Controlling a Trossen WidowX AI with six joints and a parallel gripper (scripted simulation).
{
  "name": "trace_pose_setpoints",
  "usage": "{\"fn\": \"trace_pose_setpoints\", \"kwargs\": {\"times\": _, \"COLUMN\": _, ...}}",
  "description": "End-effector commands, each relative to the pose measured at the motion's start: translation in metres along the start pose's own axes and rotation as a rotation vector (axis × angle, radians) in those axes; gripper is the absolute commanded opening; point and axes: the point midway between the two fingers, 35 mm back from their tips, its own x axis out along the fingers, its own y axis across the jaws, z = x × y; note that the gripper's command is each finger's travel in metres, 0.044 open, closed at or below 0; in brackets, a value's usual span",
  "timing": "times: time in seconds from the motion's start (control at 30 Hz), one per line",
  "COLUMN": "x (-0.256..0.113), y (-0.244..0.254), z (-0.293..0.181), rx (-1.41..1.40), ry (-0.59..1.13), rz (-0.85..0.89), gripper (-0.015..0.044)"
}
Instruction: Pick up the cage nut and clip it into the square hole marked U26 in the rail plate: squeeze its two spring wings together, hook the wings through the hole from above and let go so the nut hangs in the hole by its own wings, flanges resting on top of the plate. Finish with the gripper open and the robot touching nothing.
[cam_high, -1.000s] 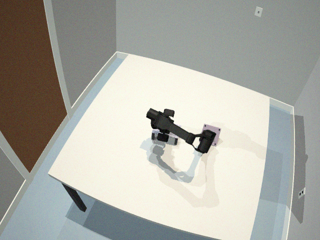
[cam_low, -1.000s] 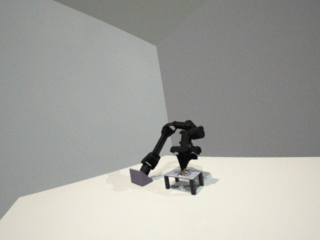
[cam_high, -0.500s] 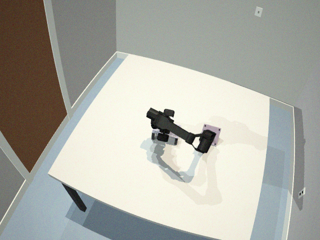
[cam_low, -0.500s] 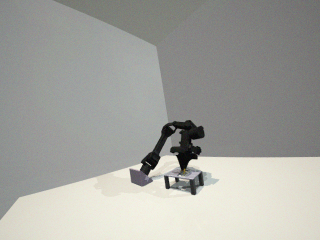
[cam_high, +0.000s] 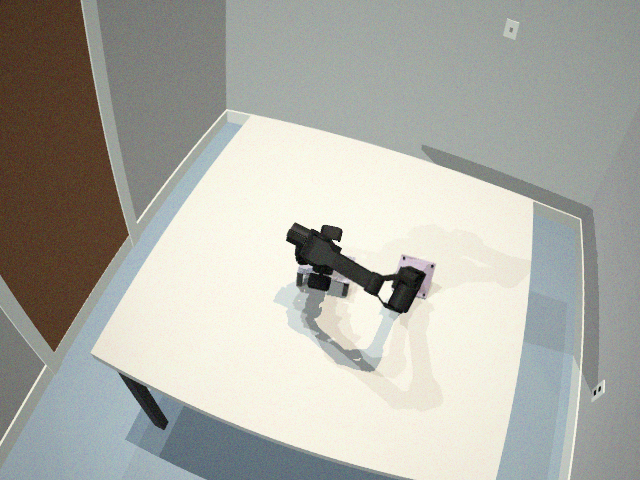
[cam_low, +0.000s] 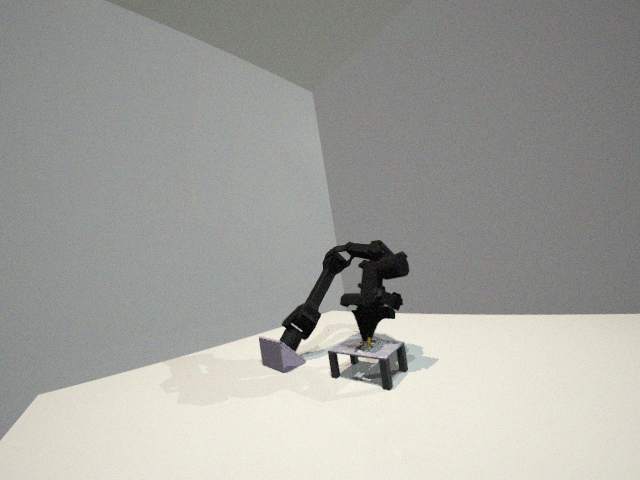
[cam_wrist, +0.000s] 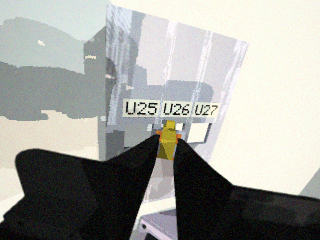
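and here the gripper (cam_high: 318, 282) (cam_low: 368, 338) (cam_wrist: 167, 141) pinches the yellow nut (cam_low: 369, 343) (cam_wrist: 169, 140) just at six o'clock of the u26 label (cam_wrist: 176, 109), over the raised plate (cam_low: 385, 351) (cam_wrist: 192, 62).

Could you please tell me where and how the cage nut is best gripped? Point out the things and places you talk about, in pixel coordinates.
I'd pinch the yellow cage nut (cam_low: 369, 343) (cam_wrist: 168, 145) across its sides from above, as the gripper (cam_low: 368, 338) (cam_wrist: 167, 141) does: it stands narrow and upright over the rail plate (cam_low: 343, 349) (cam_wrist: 155, 60), which likely hinders an approach from below.
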Motion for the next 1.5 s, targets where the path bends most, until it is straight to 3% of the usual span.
{"fn": "trace_pose_setpoints", "kwargs": {"times": 0.0, "x": 0.0011, "y": 0.0001, "z": -0.0002, "rx": -0.001, "ry": 0.002, "rz": 0.012, "gripper": 0.0037}}
{"fn": "trace_pose_setpoints", "kwargs": {"times": 1.47, "x": 0.0022, "y": -0.0039, "z": 0.0000, "rx": -0.003, "ry": 0.003, "rz": 0.103, "gripper": 0.0037}}
